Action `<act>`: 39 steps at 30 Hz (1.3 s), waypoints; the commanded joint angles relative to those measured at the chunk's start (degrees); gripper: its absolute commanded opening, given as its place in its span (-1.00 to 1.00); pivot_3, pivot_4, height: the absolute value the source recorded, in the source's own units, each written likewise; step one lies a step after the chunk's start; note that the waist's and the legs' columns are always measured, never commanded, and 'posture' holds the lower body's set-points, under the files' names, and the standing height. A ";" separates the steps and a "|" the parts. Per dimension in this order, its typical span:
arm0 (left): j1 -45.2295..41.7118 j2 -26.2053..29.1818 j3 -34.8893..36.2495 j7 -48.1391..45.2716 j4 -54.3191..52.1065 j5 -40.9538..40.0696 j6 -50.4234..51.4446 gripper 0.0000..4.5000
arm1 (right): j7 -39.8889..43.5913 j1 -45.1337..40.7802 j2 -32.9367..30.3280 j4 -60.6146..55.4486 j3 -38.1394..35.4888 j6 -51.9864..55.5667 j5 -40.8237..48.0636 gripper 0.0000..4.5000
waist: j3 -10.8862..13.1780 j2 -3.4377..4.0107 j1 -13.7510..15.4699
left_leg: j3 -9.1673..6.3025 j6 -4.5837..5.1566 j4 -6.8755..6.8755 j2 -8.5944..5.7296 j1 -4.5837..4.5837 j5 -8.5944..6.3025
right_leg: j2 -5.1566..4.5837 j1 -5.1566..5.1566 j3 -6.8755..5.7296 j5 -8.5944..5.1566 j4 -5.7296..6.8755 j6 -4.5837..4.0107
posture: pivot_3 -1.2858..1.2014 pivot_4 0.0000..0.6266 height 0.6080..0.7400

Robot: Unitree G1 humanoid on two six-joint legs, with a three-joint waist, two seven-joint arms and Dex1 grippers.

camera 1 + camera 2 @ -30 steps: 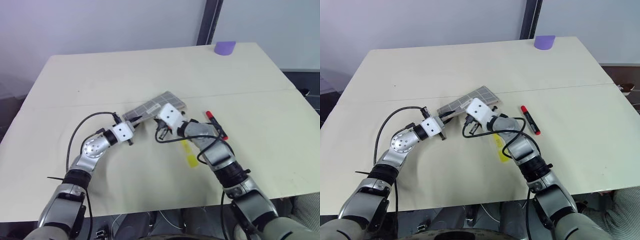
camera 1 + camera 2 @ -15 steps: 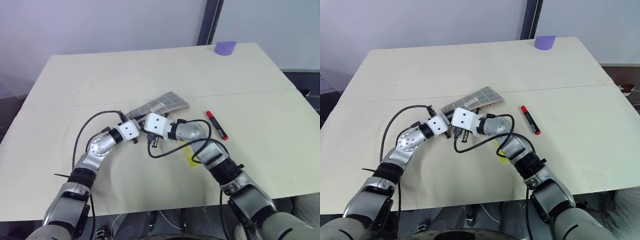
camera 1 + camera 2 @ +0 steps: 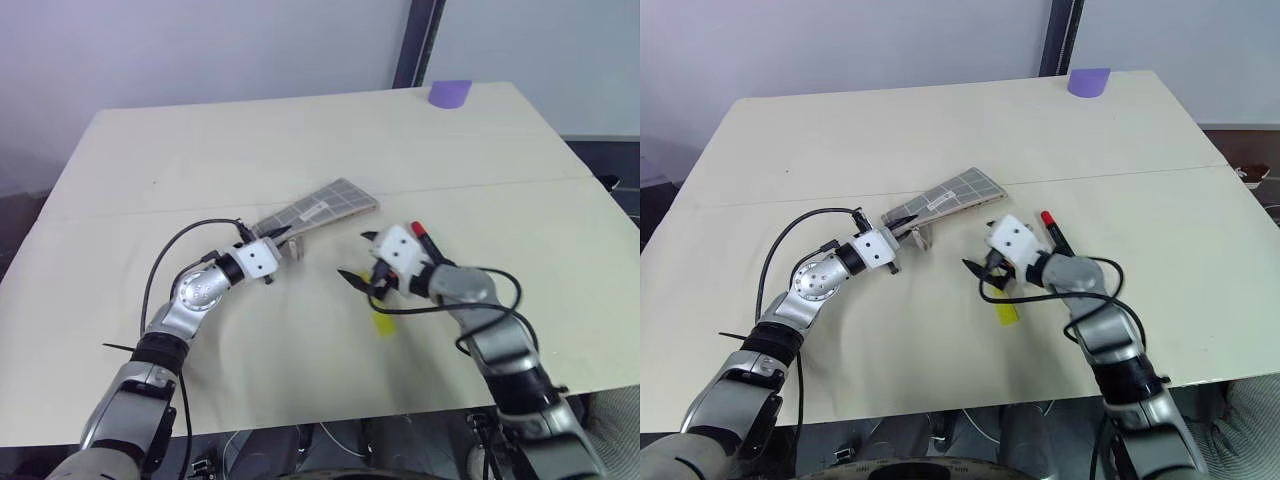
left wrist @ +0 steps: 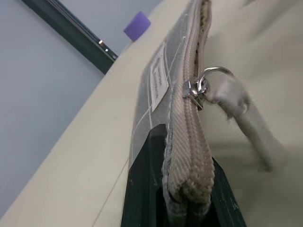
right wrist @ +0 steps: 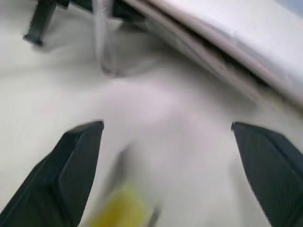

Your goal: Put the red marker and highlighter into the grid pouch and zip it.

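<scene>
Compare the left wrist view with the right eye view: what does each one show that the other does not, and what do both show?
Left wrist view alone: the metal zipper slider close up, near the clamped end of the grid pouch.

Right eye view alone: the red marker, the highlighter and the open right hand over it.

Both: the pouch pinched in the shut left hand, the purple disc and the table.

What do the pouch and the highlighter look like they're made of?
Pouch: woven fabric, matte grey with white grid, ribbed beige zipper tape, shiny metal slider. Highlighter: probably translucent yellow plastic; the right gripper partly hides it.
</scene>
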 commanded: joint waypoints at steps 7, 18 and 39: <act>-1.68 0.93 0.02 -0.30 1.58 -0.66 -2.99 -1.00 | -5.76 16.32 1.27 -20.16 -17.16 10.99 16.46 0.98 | 0.01 -0.02 0.25 | -0.02 0.01 0.05 0.00 0.03 -0.01 | -0.02 0.03 -0.03 -0.03 -0.06 0.05 | 0.03 -0.52 1.00; -2.97 0.10 -1.57 -2.98 2.74 -1.04 -4.05 -1.00 | -12.45 14.58 -8.12 -22.72 2.22 23.92 8.72 0.98 | 0.06 -0.11 0.24 | 0.03 0.01 0.14 0.01 0.02 0.00 | -0.11 0.10 -0.04 -0.21 -0.07 0.24 | 0.03 -0.52 1.00; -1.98 -0.28 -1.81 -6.62 0.34 -3.23 -2.72 -1.00 | -6.81 0.65 -13.27 -8.53 -0.66 3.97 4.45 -0.61 | 0.02 -0.38 0.33 | -0.04 0.10 0.09 -0.01 0.07 -0.05 | -0.14 0.12 -0.21 -0.16 -0.12 0.26 | 0.03 -0.52 1.00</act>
